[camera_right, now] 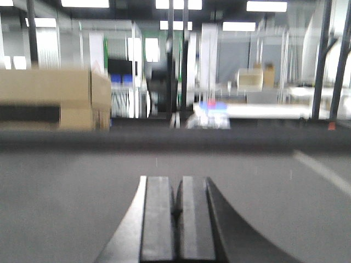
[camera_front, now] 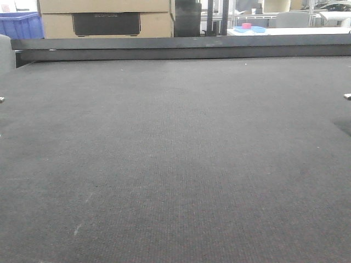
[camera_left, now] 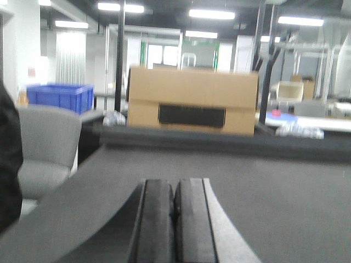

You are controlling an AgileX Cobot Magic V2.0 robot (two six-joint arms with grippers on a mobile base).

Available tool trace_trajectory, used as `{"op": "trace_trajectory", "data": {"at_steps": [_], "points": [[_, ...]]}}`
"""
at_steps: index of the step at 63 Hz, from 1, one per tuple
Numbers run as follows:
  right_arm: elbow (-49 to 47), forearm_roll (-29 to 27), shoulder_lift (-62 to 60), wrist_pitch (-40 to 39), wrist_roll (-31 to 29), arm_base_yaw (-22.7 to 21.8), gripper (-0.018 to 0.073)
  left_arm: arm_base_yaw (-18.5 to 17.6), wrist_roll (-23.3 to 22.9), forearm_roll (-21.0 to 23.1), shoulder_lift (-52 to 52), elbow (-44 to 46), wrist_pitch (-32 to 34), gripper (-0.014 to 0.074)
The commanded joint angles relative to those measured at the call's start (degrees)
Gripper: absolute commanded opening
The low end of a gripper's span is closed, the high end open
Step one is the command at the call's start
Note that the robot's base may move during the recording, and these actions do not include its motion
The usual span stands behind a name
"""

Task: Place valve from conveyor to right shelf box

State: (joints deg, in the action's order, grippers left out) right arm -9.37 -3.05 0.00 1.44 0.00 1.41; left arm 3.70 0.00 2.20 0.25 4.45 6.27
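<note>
The task looked unstarted: the left gripper point(camera_left: 174, 219) and right gripper point(camera_right: 176, 219) sat closed and empty over the conveyor point(camera_front: 175, 164), and no valve showed ahead of either.

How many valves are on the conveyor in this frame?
0. No valve shows on the conveyor in any view; one may lie outside the frames.

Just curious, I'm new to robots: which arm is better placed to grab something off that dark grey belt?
Slightly right, tentatively. No valve shows on the dark grey woven conveyor belt, and the left claw and right claw both sit shut, low over it. Only the right-side goal tips it.
</note>
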Motion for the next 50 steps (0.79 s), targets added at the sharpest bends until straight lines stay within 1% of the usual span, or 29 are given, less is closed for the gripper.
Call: {"op": "trace_trajectory", "data": {"at_steps": [1, 4, 9, 11, 15, 17, 20, 23, 25, 28, 30, 33, 38, 41, 46, 50], "points": [[-7.2, -0.06, 0.0, 4.39, 0.0, -0.26, -0.0132, 0.08, 0.0, 0.13, 0.42, 6.34, -0.56, -0.0111], [-10.94, -0.06, 1.18, 6.85, 0.0, -0.26, -0.0095, 0.08, 0.0, -0.31, 2.34, 10.86, -5.16, -0.0111], [-15.81, -0.06, 4.33, 9.52, 0.0, -0.26, 0.002, 0.08, 0.0, -2.2, 6.72, 18.32, -12.28, -0.0111], [-17.67, -0.06, 6.11, 10.11, 0.0, -0.26, 0.009, 0.08, 0.0, -3.38, 9.11, 21.6, -15.77, -0.0105], [-20.69, -0.06, 9.65, 11.05, 0.0, -0.26, 0.0223, 0.08, 0.0, -4.57, 13.16, 26.52, -20.89, -0.0059], [-21.87, -0.06, 11.4, 11.18, 0.0, -0.26, 0.0297, 0.08, 0.0, -4.8, 15.77, 29.41, -23.29, -0.0017], [-23.52, -0.06, 14.38, 11.31, 0.0, -0.26, 0.0377, 0.08, 0.0, -4.79, 19.39, 33.14, -25.85, 0.0042], [-24.81, -0.06, 17.31, 11.3, 0.0, -0.26, 0.0459, 0.08, 0.0, -4.79, 22.4, 35.98, -28.77, 0.0124], [-25.43, -0.06, 18.91, 11.3, 0.0, -0.26, 0.0508, 0.08, 0.0, -4.79, 24.88, 38.09, -30.56, 0.0187], [-26.08, -0.06, 21.6, 11.33, 0.0, -0.26, 0.0558, 0.08, 0.0, -4.79, 27.73, 40.61, -32.35, 0.0265], [-26.26, -0.06, 22.94, 11.33, 0.0, -0.26, 0.0575, 0.08, 0.0, -4.79, 29.95, 41.81, -33.14, 0.033], [-26.35, -0.06, 25.16, 11.04, 0.0, -0.26, 0.0566, -0.02, 0.0, -4.67, 32.25, 43.38, -34.36, 0.0409], [-26.52, -0.06, 28.62, 10.46, 0.0, -0.26, 0.0559, -0.5, -0.34, -3.54, 35.82, 45.08, -34.38, 0.056], [-27.43, -0.06, 31.08, 11.61, 0.0, -0.26, 0.0559, -0.78, -0.34, -2.84, 37.45, 45.36, -34.52, 0.062], [-31.06, -0.06, 34.7, 16.5, 0.0, -0.26, 0.0559, -1.87, -0.34, -1.73, 39.68, 45.56, -35.25, 0.0599], [-35.89, -0.06, 39.38, 24.19, 0.0, -0.26, 0.0559, -2.74, -0.34, -1.24, 41.01, 45.56, -36.07, 0.0591]]}}
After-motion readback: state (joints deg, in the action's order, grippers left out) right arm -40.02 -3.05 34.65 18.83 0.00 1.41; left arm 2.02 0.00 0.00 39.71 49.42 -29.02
